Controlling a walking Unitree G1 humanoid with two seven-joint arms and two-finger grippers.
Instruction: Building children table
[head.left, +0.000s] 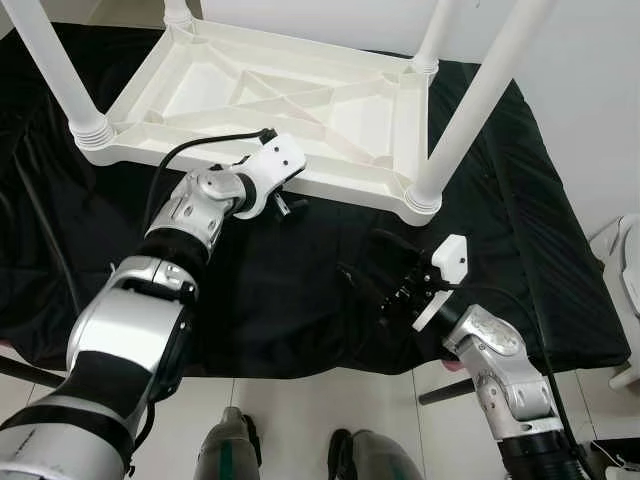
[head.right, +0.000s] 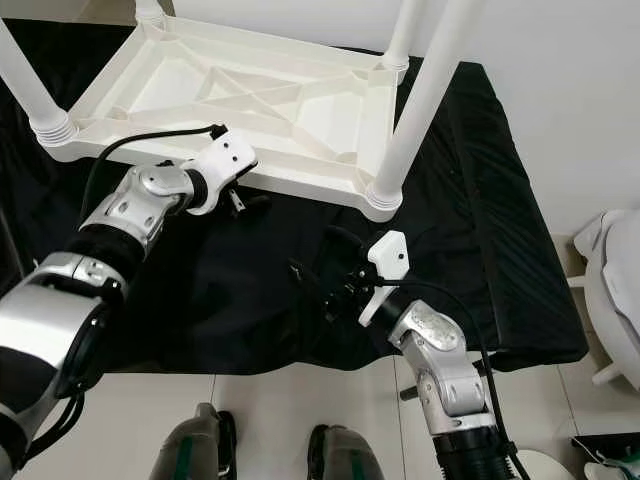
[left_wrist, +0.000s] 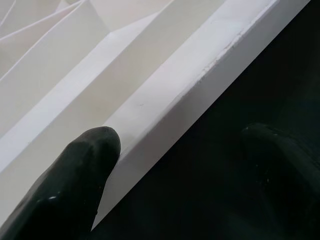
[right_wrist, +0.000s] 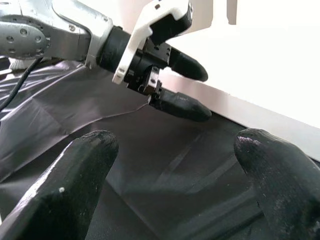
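The upturned white table (head.left: 290, 100) is straddled at its near edge by the spread left gripper (right_wrist: 187, 87); the right gripper (head.left: 375, 270) is held wide, apart.

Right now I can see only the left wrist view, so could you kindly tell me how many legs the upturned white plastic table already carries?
Observer: Four round white legs stand up from the upturned white plastic table, one at each corner.
Operator: Thank you. Where is the right pincer, please?
Observer: The right pincer hovers open and empty above the black cloth, in front of the table's near right corner, pointing towards the left pincer.
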